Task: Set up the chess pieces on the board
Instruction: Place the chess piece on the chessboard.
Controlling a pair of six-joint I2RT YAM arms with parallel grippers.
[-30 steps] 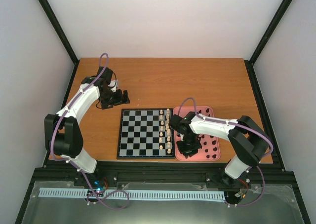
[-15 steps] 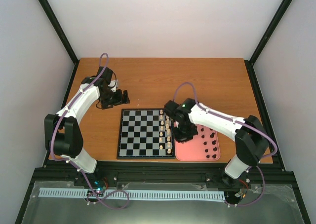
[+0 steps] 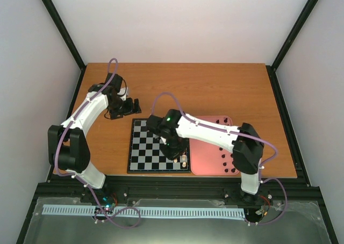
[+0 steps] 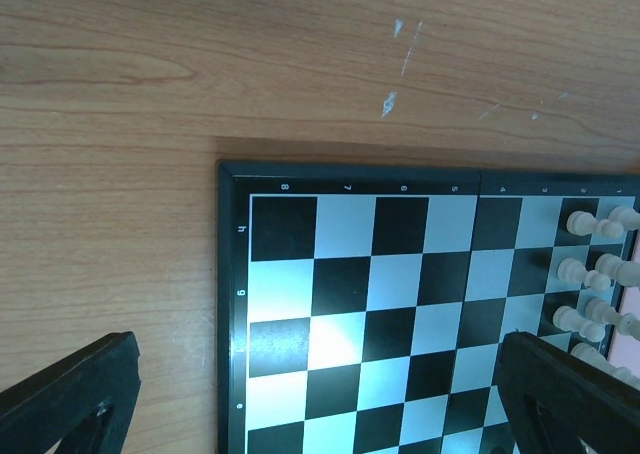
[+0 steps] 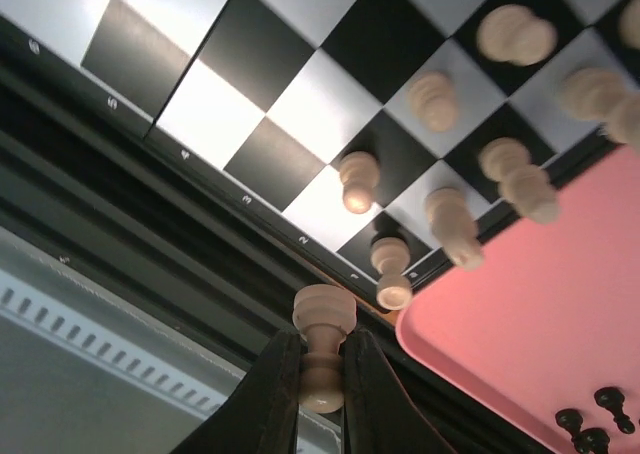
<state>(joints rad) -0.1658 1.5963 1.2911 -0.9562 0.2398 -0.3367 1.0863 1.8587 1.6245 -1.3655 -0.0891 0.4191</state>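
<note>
I'm pinching a cream-white piece [image 5: 323, 319] tight in my right claw [image 5: 318, 384], holding it above the board [image 5: 290, 104] lying beneath and ahead of the claw, mid-placement, next needing lowering onto a free square beside the standing white pieces [image 5: 432, 94].

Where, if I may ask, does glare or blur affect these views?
Left wrist: a sheen washes lower-middle squares of the board. Right wrist: white squares glare upper left; the cream piece in the right gripper looks sharp. Top external: evenly lit.
</note>
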